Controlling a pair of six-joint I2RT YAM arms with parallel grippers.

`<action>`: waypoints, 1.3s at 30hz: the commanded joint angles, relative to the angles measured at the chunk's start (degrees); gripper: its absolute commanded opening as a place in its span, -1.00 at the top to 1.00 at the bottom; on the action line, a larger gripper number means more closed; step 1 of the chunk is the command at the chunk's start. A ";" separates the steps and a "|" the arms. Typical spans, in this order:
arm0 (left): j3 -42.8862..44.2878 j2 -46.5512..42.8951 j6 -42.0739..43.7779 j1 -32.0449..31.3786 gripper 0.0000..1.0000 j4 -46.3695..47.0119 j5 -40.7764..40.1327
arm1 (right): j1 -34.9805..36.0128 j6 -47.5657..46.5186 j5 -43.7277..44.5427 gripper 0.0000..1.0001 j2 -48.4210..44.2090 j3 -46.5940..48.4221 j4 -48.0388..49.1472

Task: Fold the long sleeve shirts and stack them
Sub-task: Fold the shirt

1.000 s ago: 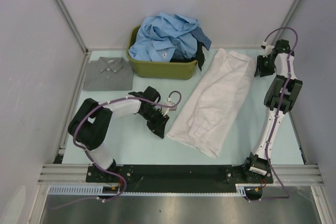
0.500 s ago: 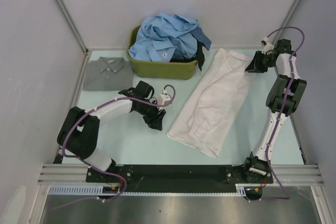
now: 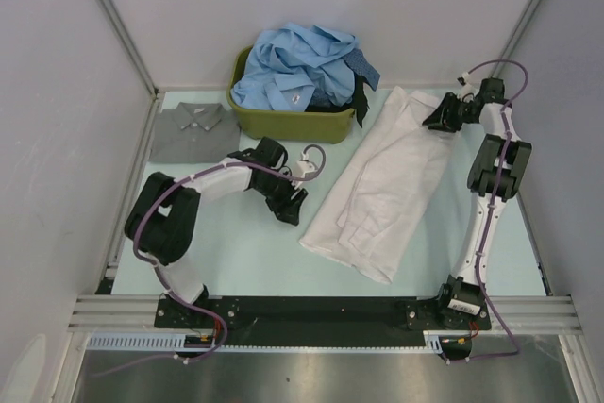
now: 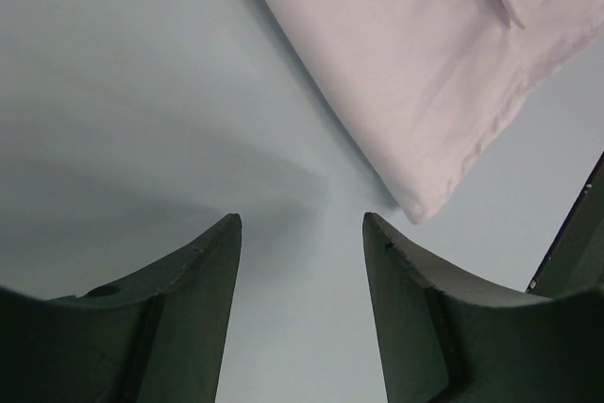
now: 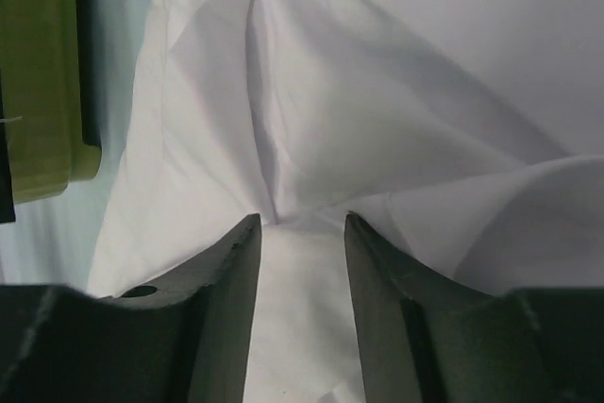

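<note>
Just ahead-right of parted, empty left hand (image 4: 302, 233): near corner of white shirt (image 4: 425, 73), long axis running away to right hand (image 5: 300, 233), parted over far end.

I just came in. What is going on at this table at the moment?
A white shirt lies partly folded, diagonally on the table, and the robot is working on it. The left gripper hovers open over bare table beside the shirt's left edge. The right gripper is over the shirt's far end, jaws apart above the cloth. A grey shirt lies folded at the far left, and blue shirts fill the olive tub.
</note>
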 commanded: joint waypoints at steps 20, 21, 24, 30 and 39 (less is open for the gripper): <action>6.47 8.75 -7.42 -3.55 -0.21 6.04 1.46 | -5.37 6.74 9.53 -0.21 -18.63 -28.17 1.94; 6.47 8.84 -7.51 -3.73 -0.20 6.12 1.55 | -4.94 6.83 9.89 -0.17 -18.10 -28.09 1.94; 6.99 9.72 -8.21 -4.08 -0.20 5.77 3.48 | -4.58 7.53 10.24 0.06 -15.81 -27.04 2.99; 8.57 13.14 -11.46 -6.80 -0.05 6.38 7.70 | -4.49 6.57 12.96 1.00 -10.36 -18.52 2.73; 12.70 19.29 -17.61 -9.97 0.14 8.67 12.88 | -4.05 4.55 11.21 0.98 0.36 0.30 0.80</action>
